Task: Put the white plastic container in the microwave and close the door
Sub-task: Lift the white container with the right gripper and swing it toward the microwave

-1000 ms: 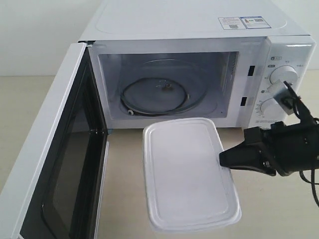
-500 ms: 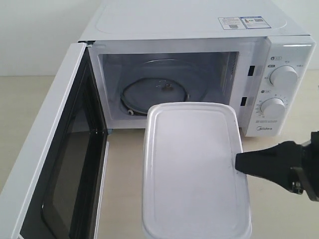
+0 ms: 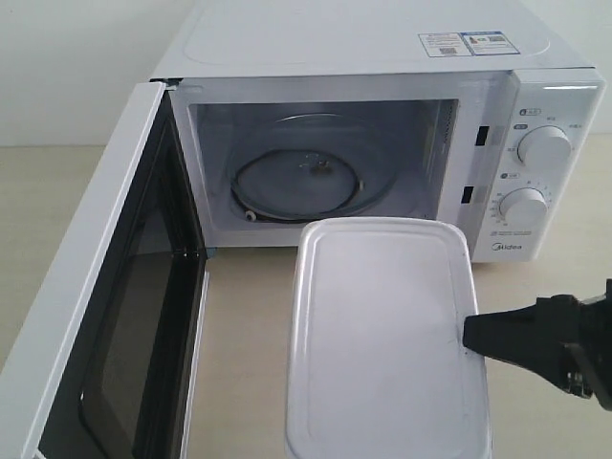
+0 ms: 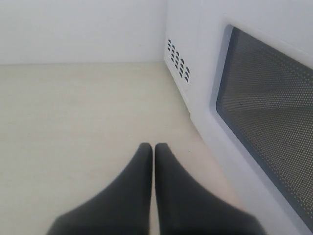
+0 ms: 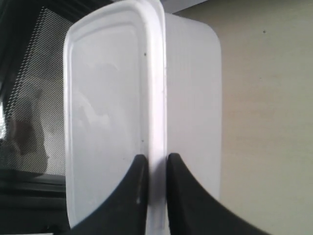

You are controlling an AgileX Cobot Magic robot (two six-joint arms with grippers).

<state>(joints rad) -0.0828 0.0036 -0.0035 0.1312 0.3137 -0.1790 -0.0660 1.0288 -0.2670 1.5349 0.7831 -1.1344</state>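
The white plastic container [image 3: 382, 335] hangs in the air in front of the microwave [image 3: 382, 57], its lid facing up. My right gripper [image 3: 470, 335] is shut on the container's right rim, also seen in the right wrist view as the white plastic container [image 5: 112, 98] clamped at its edge by the right gripper [image 5: 155, 161]. The door [image 3: 105, 287] stands swung open to the left, showing its dark window. The cavity holds a glass turntable [image 3: 298, 182]. My left gripper [image 4: 154, 149] is shut on nothing, low over the table beside the door [image 4: 264, 107].
Two round dials [image 3: 543, 148] sit on the microwave's right panel. The beige tabletop [image 3: 239, 335] lies between the open door and the container. A pale wall [image 4: 83, 29] rises behind the table.
The right gripper brought the container up and toward the camera, then drew it slightly back and right; the container's far edge still overlaps the lower edge of the cavity opening.
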